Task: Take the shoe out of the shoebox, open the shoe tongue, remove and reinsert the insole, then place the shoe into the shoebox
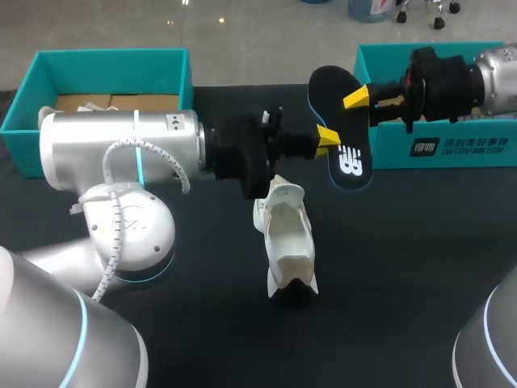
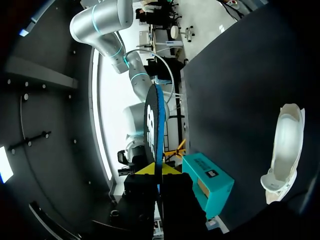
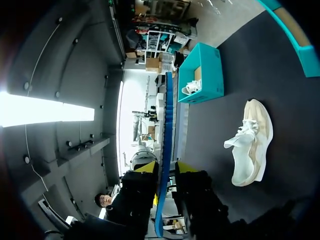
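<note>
A black insole [image 1: 347, 153] with a blue edge hangs above the table between my two arms. My left gripper [image 1: 327, 139] is shut on its lower half; the left wrist view shows the insole [image 2: 151, 125] edge-on, rising from that gripper [image 2: 159, 169]. My right gripper [image 1: 357, 99] straddles the upper part. In the right wrist view the insole [image 3: 168, 115] stands between that gripper's [image 3: 166, 167] fingers, which are close to both faces but still open. The white shoe [image 1: 289, 234] lies on the black table below, also seen as shoe [image 2: 287, 145] and shoe [image 3: 252, 140].
An open teal shoebox [image 1: 105, 55] with brown paper and something white inside stands at the back left, also seen as box [image 3: 202, 75]. A second teal box [image 1: 440, 145] stands at the back right behind my right arm, box [image 2: 207, 180].
</note>
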Robot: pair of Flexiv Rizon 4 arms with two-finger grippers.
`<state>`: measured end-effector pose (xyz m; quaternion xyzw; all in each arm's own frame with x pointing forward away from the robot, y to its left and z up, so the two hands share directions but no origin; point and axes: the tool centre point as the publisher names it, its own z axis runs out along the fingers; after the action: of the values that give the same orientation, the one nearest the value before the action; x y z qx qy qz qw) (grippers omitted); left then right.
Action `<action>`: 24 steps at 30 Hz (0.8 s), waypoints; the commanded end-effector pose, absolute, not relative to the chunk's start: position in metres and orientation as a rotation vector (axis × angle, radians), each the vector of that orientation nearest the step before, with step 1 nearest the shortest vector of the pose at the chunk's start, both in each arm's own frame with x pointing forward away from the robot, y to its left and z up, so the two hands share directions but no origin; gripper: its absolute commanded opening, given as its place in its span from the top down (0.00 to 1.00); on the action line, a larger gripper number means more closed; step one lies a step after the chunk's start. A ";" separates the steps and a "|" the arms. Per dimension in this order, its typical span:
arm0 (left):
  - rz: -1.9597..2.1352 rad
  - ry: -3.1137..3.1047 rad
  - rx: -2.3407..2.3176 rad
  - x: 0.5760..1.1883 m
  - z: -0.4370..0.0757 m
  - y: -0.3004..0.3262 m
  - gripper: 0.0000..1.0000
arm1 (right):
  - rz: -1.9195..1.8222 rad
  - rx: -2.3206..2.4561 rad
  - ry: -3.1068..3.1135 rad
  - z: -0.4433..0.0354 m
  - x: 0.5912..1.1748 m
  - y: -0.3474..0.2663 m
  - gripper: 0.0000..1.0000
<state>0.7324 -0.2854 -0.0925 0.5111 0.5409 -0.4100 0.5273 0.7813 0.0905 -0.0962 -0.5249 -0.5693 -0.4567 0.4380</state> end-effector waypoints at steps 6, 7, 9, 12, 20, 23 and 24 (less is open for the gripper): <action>-0.943 1.316 1.236 0.730 -0.094 -0.282 0.25 | -1.132 -1.318 -1.412 -0.101 0.780 0.089 1.00; -0.946 1.312 1.234 0.730 -0.095 -0.281 0.00 | -1.134 -1.319 -1.407 -0.102 0.780 0.088 1.00; -0.924 1.320 1.240 0.731 -0.094 -0.279 0.00 | -1.136 -1.319 -1.401 -0.103 0.781 0.088 1.00; -0.918 1.359 1.287 0.734 -0.091 -0.273 0.00 | -1.132 -1.323 -1.398 -0.106 0.782 0.088 1.00; -0.837 1.547 1.485 0.744 -0.086 -0.254 0.00 | -1.114 -1.339 -1.395 -0.112 0.782 0.088 1.00; -0.809 1.631 1.525 0.746 -0.085 -0.247 0.00 | -1.107 -1.345 -1.391 -0.115 0.782 0.088 1.00; -0.804 1.649 1.538 0.746 -0.084 -0.246 0.00 | -1.105 -1.347 -1.390 -0.116 0.781 0.088 1.00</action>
<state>0.7452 -0.2586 -0.0978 0.5514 0.5912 -0.3771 0.4518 0.7803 0.0862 -0.1138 -0.5418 -0.5600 -0.4460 0.4404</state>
